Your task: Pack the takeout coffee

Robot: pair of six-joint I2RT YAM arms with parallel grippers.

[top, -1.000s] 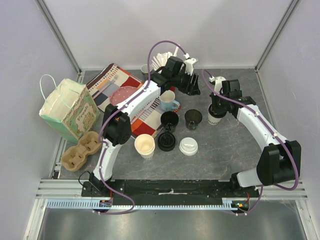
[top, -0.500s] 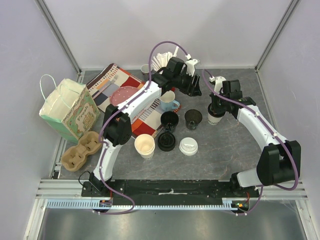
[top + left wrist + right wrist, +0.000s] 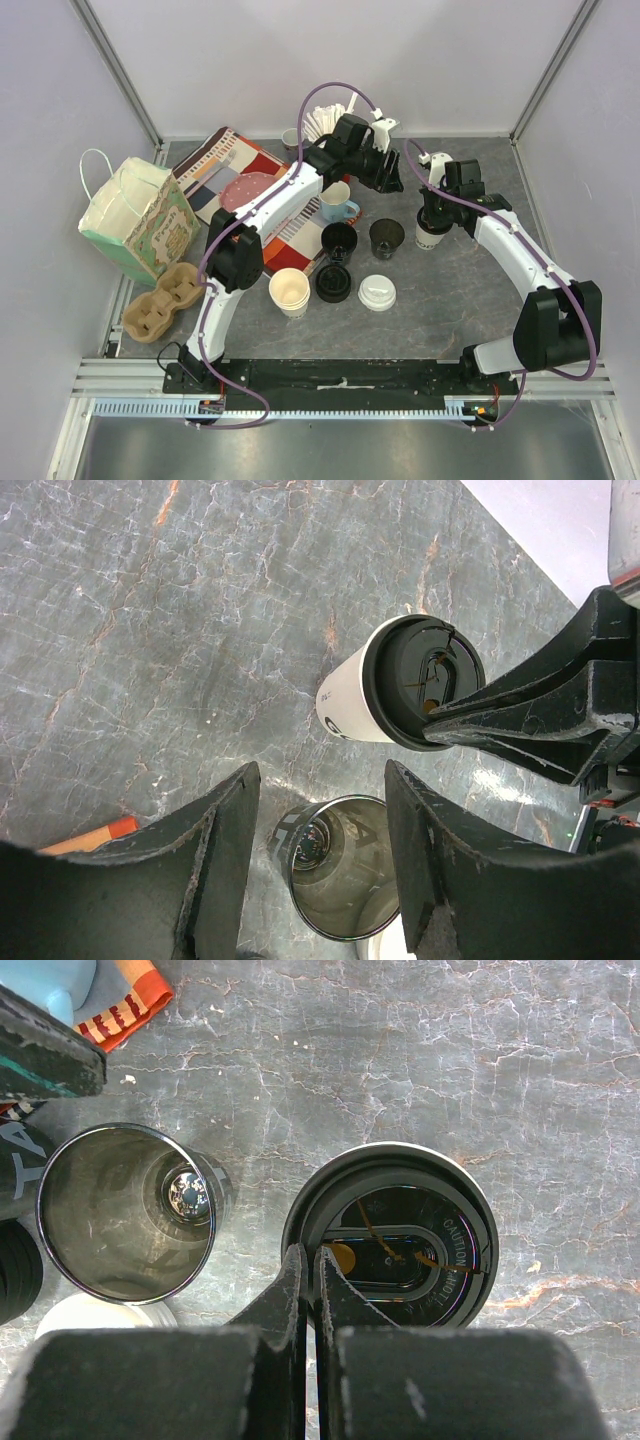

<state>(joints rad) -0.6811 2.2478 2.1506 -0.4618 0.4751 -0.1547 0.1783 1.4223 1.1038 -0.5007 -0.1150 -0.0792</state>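
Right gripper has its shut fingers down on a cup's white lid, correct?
Not quite. The lid under the shut right gripper is black, not white, as the right wrist view shows. The white lid lies loose, apart from that cup.

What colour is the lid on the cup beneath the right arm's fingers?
The lid is black; right wrist view shows it best.

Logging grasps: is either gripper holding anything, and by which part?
Nothing is held. The right gripper is shut, tips resting on the black lid of the paper cup; the left gripper is open.
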